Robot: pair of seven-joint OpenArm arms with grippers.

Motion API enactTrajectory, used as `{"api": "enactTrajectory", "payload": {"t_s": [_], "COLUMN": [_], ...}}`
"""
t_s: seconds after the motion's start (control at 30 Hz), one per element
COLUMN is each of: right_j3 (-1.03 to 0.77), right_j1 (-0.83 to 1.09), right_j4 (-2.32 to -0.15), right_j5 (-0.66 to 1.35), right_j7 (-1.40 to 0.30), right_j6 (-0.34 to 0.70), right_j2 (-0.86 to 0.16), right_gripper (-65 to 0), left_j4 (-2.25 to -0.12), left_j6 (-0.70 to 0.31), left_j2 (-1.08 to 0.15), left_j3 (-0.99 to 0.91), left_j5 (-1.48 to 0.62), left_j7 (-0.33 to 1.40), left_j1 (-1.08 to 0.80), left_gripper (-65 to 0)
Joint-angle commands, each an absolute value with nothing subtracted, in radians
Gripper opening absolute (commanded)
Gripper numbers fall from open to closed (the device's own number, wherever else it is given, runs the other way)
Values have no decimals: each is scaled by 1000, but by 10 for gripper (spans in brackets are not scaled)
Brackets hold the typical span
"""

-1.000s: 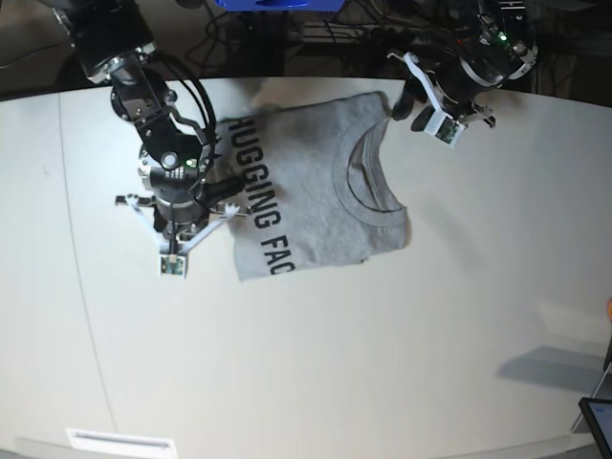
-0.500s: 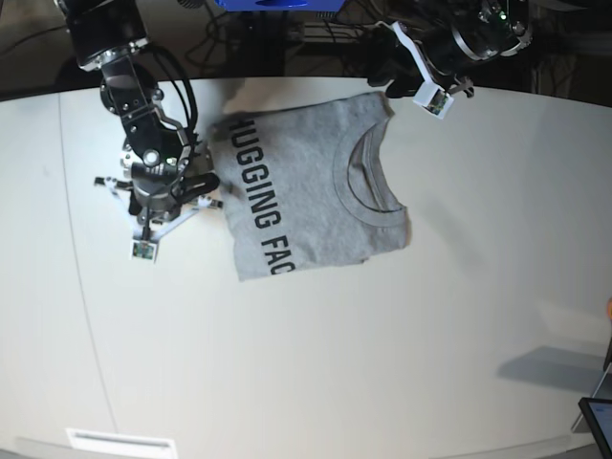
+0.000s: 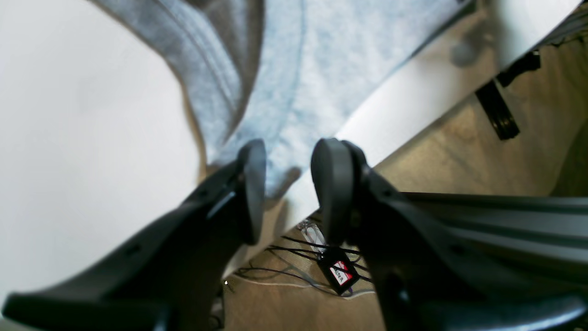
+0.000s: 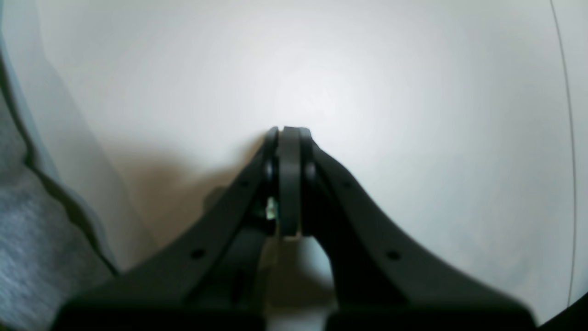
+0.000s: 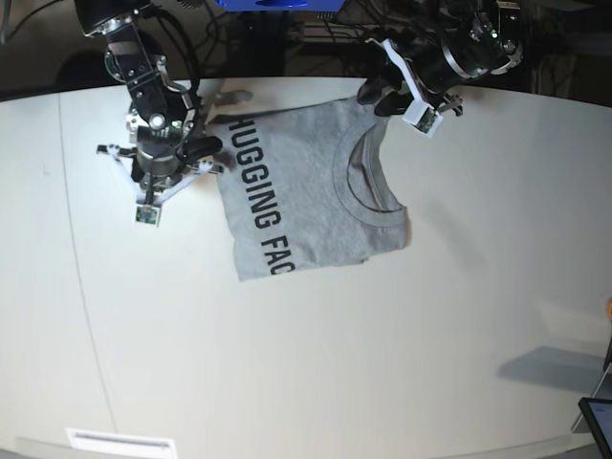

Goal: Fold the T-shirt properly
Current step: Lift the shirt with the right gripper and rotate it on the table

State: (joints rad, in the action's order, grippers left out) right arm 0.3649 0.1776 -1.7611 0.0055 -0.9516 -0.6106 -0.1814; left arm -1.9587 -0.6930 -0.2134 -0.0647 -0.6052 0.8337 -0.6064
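T-shirt (image 5: 311,191) lies flat mid-table (image 5: 316,382), partly folded, lettering up, collar toward near-right edge. Right gripper (image 4: 285,138) fingers pressed together, holds nothing, hovers over bare table just beside shirt's lettered edge. Left gripper (image 3: 287,179) at far table edge, jaws parted, nothing pinched; shirt's far corner (image 3: 280,179) lies just beyond fingertips. Judgement: shirt looks nearly folded; if another fold is due, drop left jaws square onto far corner, catch all layers before closing, lift low, keep edge aligned. Risk: single-layer pinch drags fold askew.
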Motion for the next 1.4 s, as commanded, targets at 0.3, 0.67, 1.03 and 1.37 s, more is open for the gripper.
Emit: {"api": "enactTrajectory", "payload": {"t_s": [0.3, 0.67, 1.03, 1.37], "right_j3": [446, 599, 642, 756], "right_j1": [243, 246, 295, 317], "right_j4": [-1819, -1828, -1831, -1870], "right_j5": [120, 159, 191, 191], "right_j7": [-977, -978, -978, -980], "right_j6": [-611, -611, -611, -611], "right_j2": [-157, -154, -159, -160], "right_gripper": [-649, -649, -649, -649], "left_j4": [-1902, -1893, -1785, -1672], "left_j6": [-698, -698, -698, -698], "left_j2": [-213, -194, -200, -237], "left_j3": [-67, -74, -79, -68], "left_j5": [-533, -467, -466, -466], "left_j7": [816, 816, 866, 880], "left_j1": [-561, -518, -374, -211], "left_gripper": [-450, -450, -450, -450]}}
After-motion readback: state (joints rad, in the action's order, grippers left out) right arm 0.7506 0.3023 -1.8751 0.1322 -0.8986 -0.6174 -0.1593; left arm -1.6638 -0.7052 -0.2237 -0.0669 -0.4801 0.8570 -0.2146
